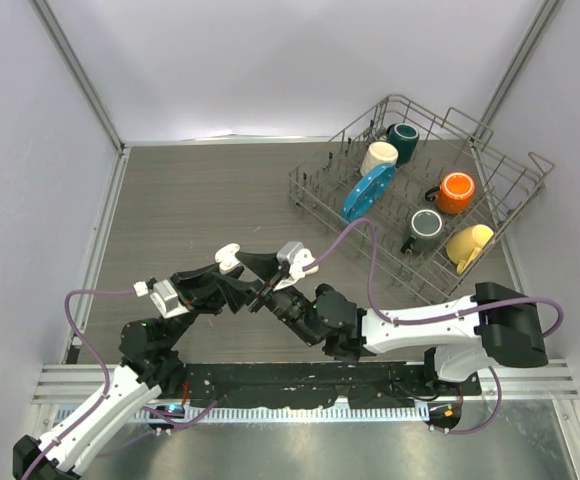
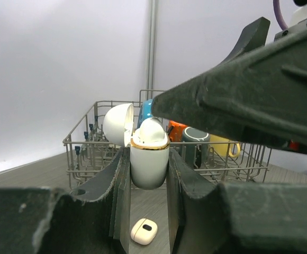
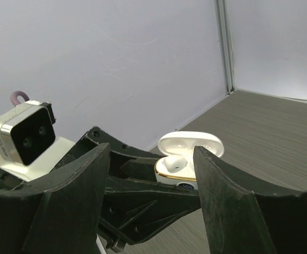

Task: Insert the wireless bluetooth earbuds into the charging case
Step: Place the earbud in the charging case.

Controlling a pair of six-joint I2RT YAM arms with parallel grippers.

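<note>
While the left gripper [image 2: 148, 180] pinches the open case [image 2: 149, 159] near centre and the right gripper [image 3: 151, 153] hangs spread beside it, we judge the seated earbud [image 3: 174, 163] light, slick, best pinched gently across its head.

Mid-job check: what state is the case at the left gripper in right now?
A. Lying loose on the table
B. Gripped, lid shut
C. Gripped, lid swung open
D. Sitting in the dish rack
C: the left wrist view shows the white charging case clamped upright in the left gripper, with its lid swung back and the gold rim exposed.
</note>
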